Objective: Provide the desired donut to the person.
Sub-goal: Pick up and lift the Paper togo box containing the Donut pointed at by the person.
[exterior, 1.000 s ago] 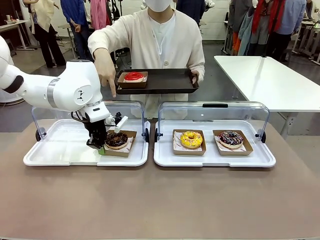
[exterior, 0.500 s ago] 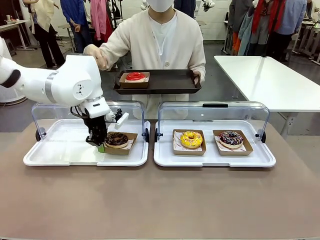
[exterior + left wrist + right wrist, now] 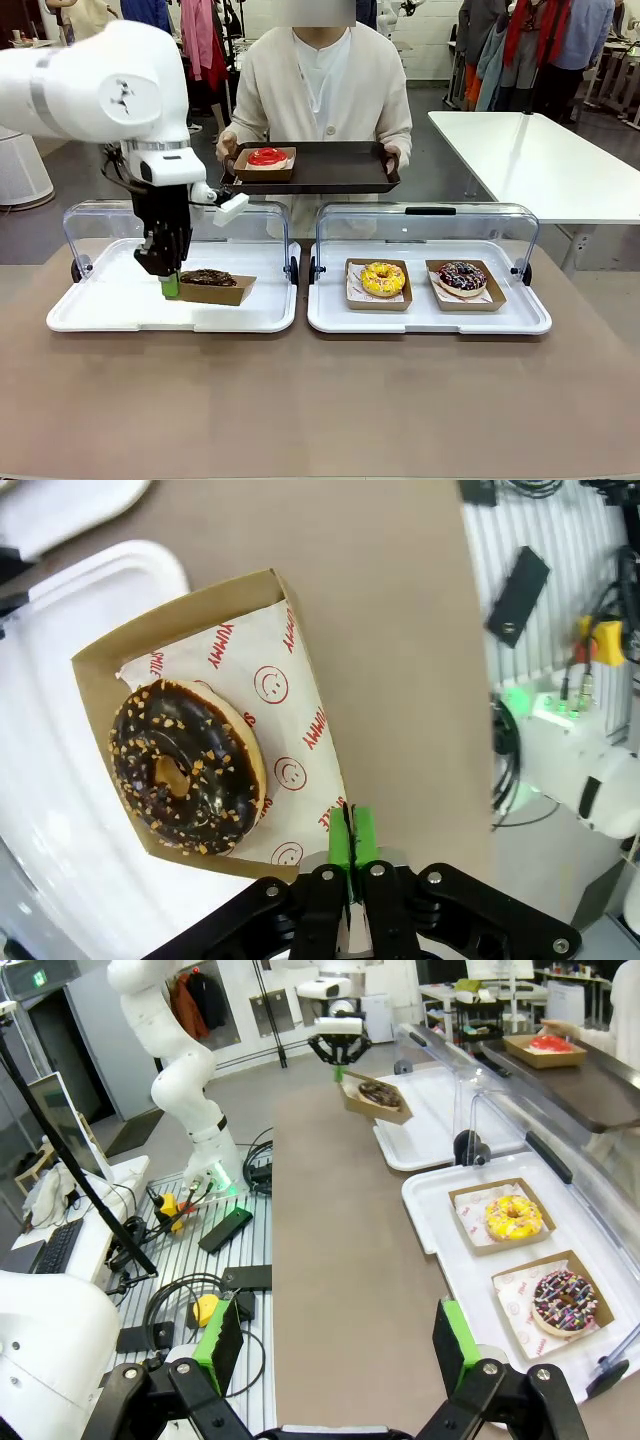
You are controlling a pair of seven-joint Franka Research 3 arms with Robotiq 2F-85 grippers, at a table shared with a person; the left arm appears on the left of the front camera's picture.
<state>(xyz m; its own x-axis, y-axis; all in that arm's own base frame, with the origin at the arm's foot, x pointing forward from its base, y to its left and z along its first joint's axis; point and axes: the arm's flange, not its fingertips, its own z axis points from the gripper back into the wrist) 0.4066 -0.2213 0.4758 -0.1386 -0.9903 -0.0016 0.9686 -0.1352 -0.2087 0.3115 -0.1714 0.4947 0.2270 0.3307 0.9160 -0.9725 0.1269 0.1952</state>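
- The left fingers [image 3: 170, 286] are clenched on one rim of the cardboard tray [image 3: 222, 293] that carries the chocolate donut [image 3: 208, 276]. In the left wrist view the green pads [image 3: 362, 832] pinch only a thin strip of wall and paper liner [image 3: 295, 735].
- The donut sits in its tray over the left white tray [image 3: 110, 312], in front of the raised clear lid [image 3: 95, 222]. It looks to hang well clear of the white tray, though the front view leaves that gap hard to judge.
- The person [image 3: 330, 90] stands at the far side holding a dark serving tray [image 3: 340, 166], with a red donut [image 3: 267, 155] boxed at one end and the rest bare.
- The right fingers [image 3: 222, 1345] are spread wide with nothing between them, over the near part of the counter [image 3: 320, 400].
- The step in hand appears to be carrying the donut up and across to the serving tray.
- With so small a grip on one edge, the cardboard may sag or swing. Move slowly and keep the tray level.
- Rise above the lid's edge before heading forward.
- Aim for the bare part of the serving tray, beside the red donut and not over it, and set down flat before releasing.
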